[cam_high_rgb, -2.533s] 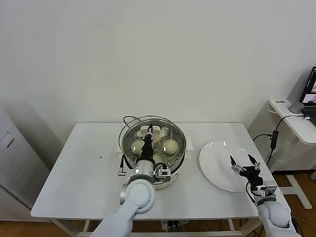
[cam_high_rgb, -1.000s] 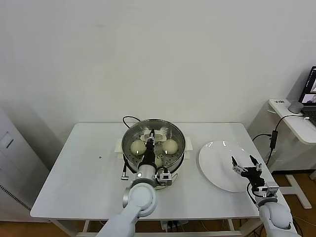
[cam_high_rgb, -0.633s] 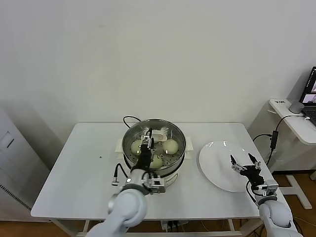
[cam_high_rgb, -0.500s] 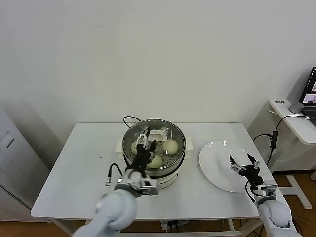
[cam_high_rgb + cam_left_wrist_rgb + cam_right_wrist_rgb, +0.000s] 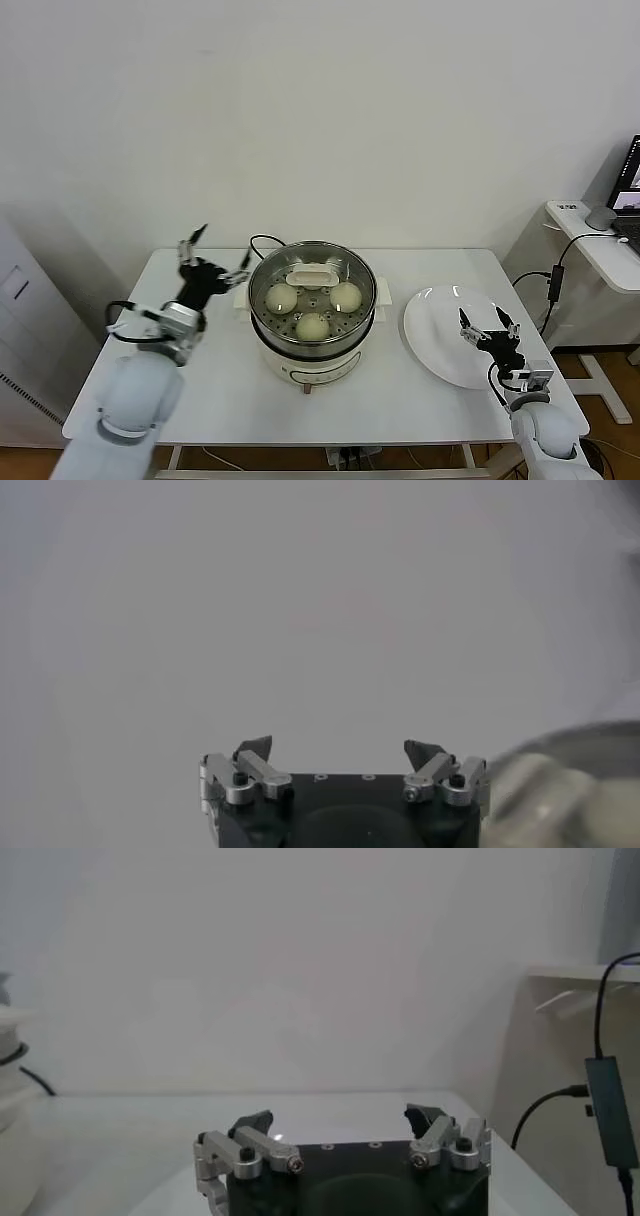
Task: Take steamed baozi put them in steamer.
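Observation:
The steamer (image 5: 311, 345), a shiny steel pot on a white base, stands mid-table. Three cream-white steamed baozi lie on its perforated tray: one at left (image 5: 281, 297), one at right (image 5: 345, 295), one at the front (image 5: 312, 325). A white oblong handle (image 5: 309, 273) sits on the steamer's clear lid. My left gripper (image 5: 215, 258) hangs open and empty in the air left of the steamer, apart from it; in the left wrist view the left gripper (image 5: 340, 748) holds nothing. My right gripper (image 5: 487, 328) hovers open over the white plate (image 5: 440, 345), with nothing between the jaws of the right gripper (image 5: 340, 1118).
The steamer's black cord (image 5: 262, 240) loops behind the pot. The white table (image 5: 170, 350) ends close behind the steamer at the wall. A side desk (image 5: 600, 245) with a laptop and a hanging cable stands to the right.
My left gripper opened over the steamer, left the clear lid on it, then pulled away and swung up to the left. The right arm barely shifted.

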You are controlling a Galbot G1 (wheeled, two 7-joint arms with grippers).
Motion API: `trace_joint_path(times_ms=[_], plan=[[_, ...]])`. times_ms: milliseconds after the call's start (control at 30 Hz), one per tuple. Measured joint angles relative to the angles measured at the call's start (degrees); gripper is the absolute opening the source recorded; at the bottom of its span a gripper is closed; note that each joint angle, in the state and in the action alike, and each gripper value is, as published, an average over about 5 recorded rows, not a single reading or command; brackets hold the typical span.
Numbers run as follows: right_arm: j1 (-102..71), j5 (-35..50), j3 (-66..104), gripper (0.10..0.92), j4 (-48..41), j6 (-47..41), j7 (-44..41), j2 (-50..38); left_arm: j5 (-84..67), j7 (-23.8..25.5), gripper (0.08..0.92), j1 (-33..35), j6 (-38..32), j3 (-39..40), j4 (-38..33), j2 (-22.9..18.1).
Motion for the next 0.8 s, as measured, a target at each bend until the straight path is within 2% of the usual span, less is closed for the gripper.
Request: trace_joint_path(times_ms=[200,433,800], plan=[[-1.24,0.31,0.93,0.823,2.04,-1.34,0.56,-0.23,-12.5,-1.89,0.823,1.35,-2.06,-4.73,8.3,2.6],[-2.08,0.99,0.95,0.823,3.92,-3.51,1.44,-0.12,-20.92,-2.69,0.823,2.01,-2.97,-6.31,16.6,4.63],[-2.95,1.44,1.27,0.823,5.0,-5.0,2.04,0.3,-28.01,-3.35,0.823,3.81,-2.94,-7.9,21.97,5.26]])
